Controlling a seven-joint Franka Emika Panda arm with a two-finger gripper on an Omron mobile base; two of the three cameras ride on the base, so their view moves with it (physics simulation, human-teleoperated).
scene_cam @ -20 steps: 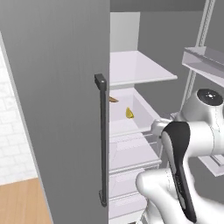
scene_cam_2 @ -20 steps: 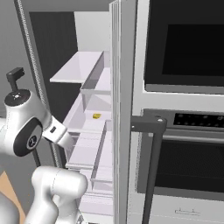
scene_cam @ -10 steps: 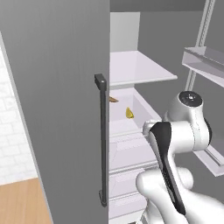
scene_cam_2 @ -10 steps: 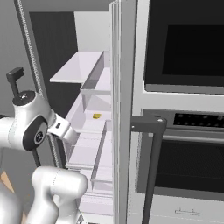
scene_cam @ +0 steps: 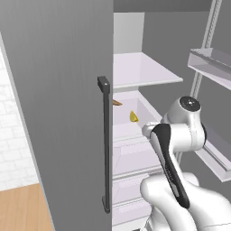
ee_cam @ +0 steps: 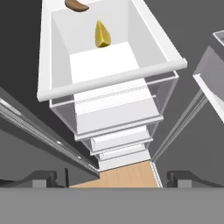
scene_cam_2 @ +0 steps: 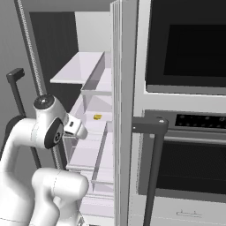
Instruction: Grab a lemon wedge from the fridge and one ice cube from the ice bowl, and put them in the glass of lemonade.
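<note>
Black oven column (scene_cam_2: 185, 110) — wood floor (scene_cam: 22, 210)

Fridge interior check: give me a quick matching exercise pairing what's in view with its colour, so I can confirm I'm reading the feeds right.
Column one:
1. lemon wedge
2. fridge door
3. door handle
4. shelf above the drawer

Column two:
A. dark, long vertical bar
B. bright yellow
C. white
D. grey brushed metal

Pairs: 1-B, 2-D, 3-A, 4-C
</note>
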